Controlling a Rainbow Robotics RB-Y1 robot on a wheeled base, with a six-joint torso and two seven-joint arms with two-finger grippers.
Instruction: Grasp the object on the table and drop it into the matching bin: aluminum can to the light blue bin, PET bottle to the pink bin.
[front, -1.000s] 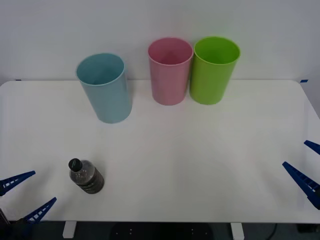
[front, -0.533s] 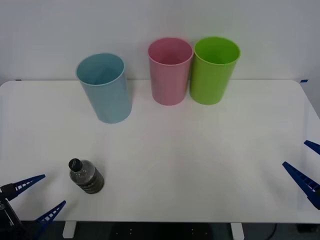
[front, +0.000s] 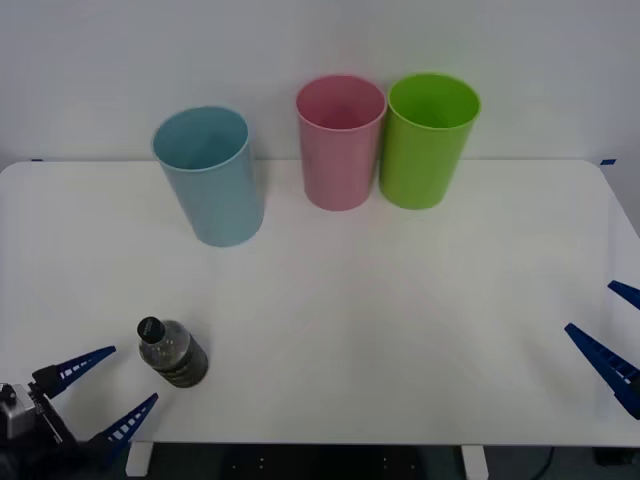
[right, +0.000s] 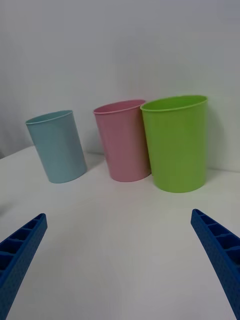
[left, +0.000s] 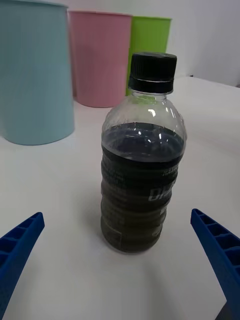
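- The PET bottle (front: 172, 352) stands upright near the front-left corner of the white bench (front: 400, 330); it has a black screw cap, dark brown contents and a dark label.
- The left gripper (front: 97, 393) sits at the front-left corner of the bench, just beside the bottle, its blue ribbed fingers (front: 75, 366) spread wide and holding nothing; in the left wrist view the bottle (left: 141, 160) stands between the two fingertips, touching neither.
- The right gripper (front: 612, 330) rests at the right edge of the bench, well apart from the bottle, its fingers also spread and empty.
- Along the back edge stand three tall bins: the light blue bin (front: 208, 176) toward the left, the pink bin (front: 340, 142) near the middle, and a lime green bin (front: 429, 140) just beside the pink one on its right.
- All three bins stand upright with open rims.
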